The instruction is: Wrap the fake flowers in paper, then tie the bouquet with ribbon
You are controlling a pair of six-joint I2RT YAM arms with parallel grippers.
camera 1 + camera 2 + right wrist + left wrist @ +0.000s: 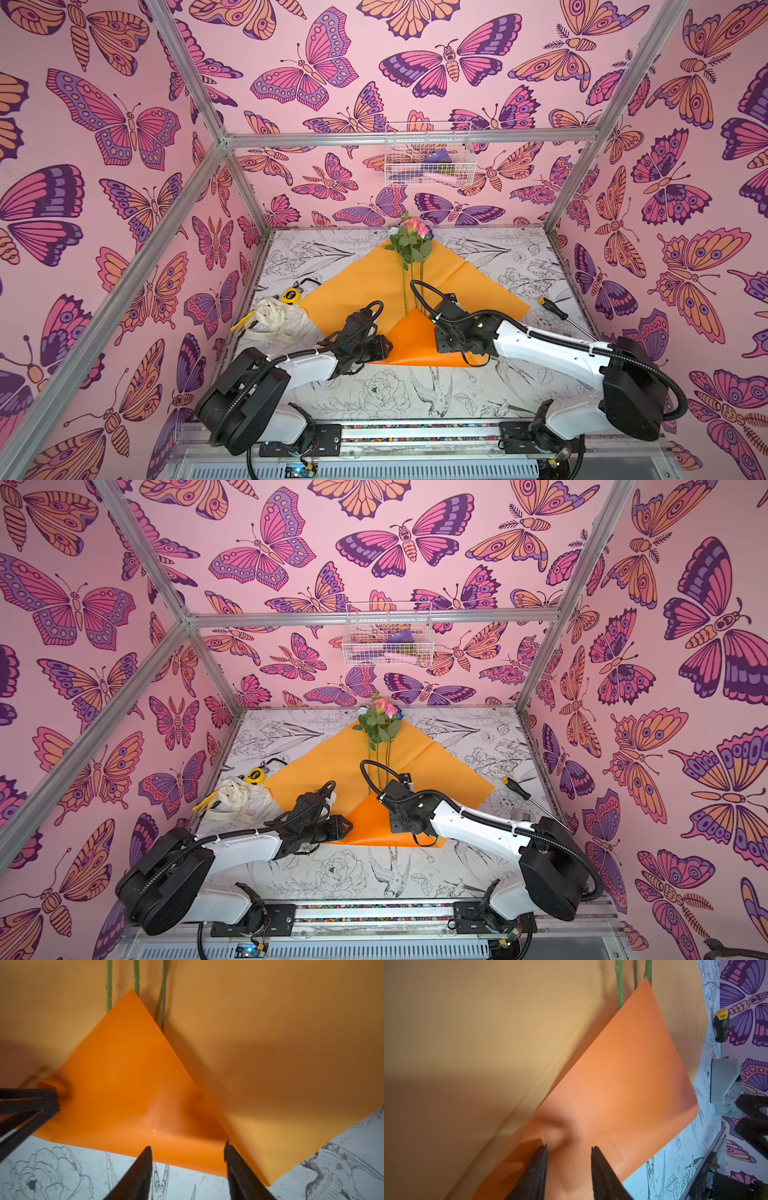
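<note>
The left gripper has its jaws a modest way apart. Its tips are down on the near-left end of a folded-up corner of the orange wrapping paper, where the sheet dimples, and I can see nothing pinched between them. The right gripper stands wider and empty at the flap's near-right end, one tip right at the crease.

The bouquet of fake flowers lies up the middle of the paper. Its blooms are at the far corner, and the green stems run nearward and slip under the flap's point.

Left of the paper sit a yellow tape measure, a heap of cream ribbon and a yellow-handled tool. On the right a screwdriver lies just off the paper's edge. A white wire basket hangs on the far wall.

In both top views the wrists cover the fingertips, and only the wrist views show the gaps. The left wrist view also shows a grey boxy item plainly, beyond the paper's right edge and near the screwdriver handle. The right wrist view catches the left gripper side-on against the flap.

The two wrists are close over the flap but apart. Printed table shows open between the flap's near edge and the arm bases.
</note>
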